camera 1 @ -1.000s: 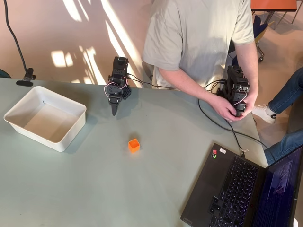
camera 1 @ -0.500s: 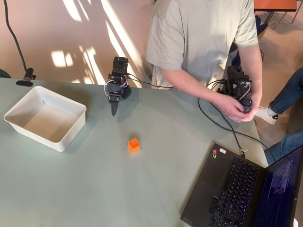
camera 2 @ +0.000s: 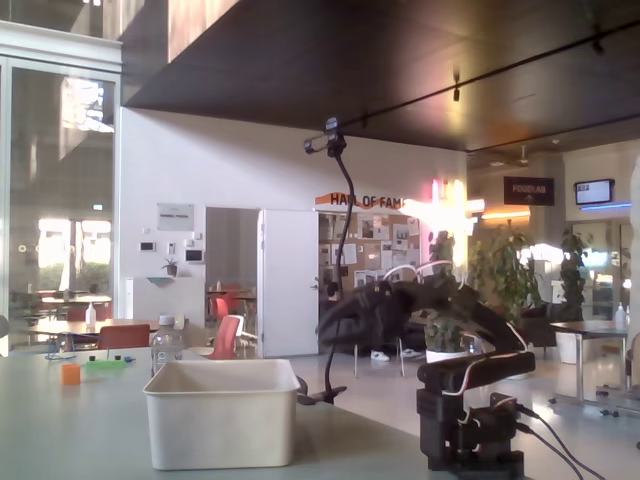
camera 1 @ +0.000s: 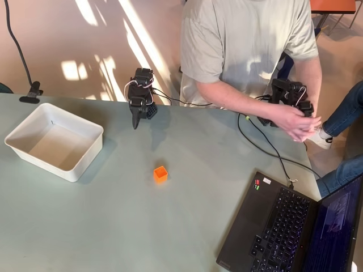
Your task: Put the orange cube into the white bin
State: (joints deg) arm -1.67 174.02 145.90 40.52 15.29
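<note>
Bright orange cube (camera 1: 160, 173), plain white bin (camera 1: 75, 169), black gripper (camera 1: 135, 122), pale grey-green table (camera 1: 113, 226).

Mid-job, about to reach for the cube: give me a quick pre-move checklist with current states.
1. Orange cube sits free on the table, hollow top up: ok.
2. Gripper carries nothing: ok.
3. Fingers open enough for the cube: not yet, they look closed to a point.
4. Straight line from gripper to cube unobstructed: ok.
5. White bin empty and upright: ok.
6. Laptop away from the cube-to-bin line: ok.
</note>
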